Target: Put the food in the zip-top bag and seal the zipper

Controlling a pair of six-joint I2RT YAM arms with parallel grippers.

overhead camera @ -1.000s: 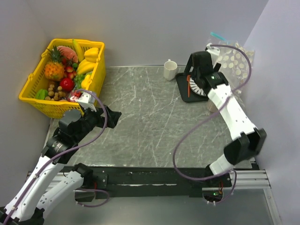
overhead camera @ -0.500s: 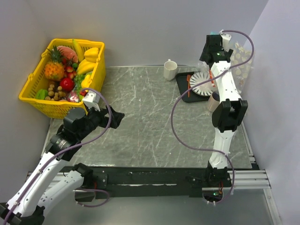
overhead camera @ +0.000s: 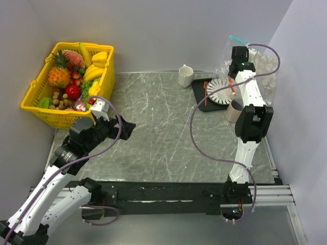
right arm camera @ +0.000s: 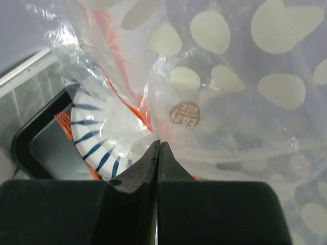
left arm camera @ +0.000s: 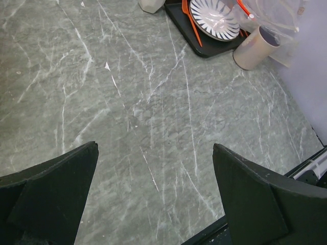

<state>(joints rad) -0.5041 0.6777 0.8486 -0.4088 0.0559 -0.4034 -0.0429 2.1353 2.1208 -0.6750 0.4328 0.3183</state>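
Pale walls hem a grey veined desk (overhead camera: 163, 127) on three sides. At the upper left of the top view, a yellow basket (overhead camera: 31, 106) holds the food: pineapple (overhead camera: 59, 75), strawberries (overhead camera: 76, 77) and apple (overhead camera: 72, 92), among other toy fruit. At the upper right, the dotted bag (overhead camera: 264, 66) leans crumpled against the wall, behind a black tray (overhead camera: 198, 99) that carries a striped plate (overhead camera: 219, 92), with a cup (overhead camera: 235, 110) beside it.

The right pincer (right arm camera: 159, 147) reaches out to the bag with its jaws pressed together and its tips right at the creased film. Whether any film is caught between them cannot be told. In the wrist view the bag lies directly ahead of and above the tips. Its long axis cannot be read in that crumple.

The left pincer (left arm camera: 155, 150) hangs spread wide over bare desk near the basket's lower corner, holding nothing.

Bag and food sit at opposite corners, with the right arm far nearer the bag and the left nearer the food. The bag probably has to come to the middle of the desk, where there is open room. The tray, plate and cup lie just under that path and the wall is close behind, so lifting before pulling looks safer.
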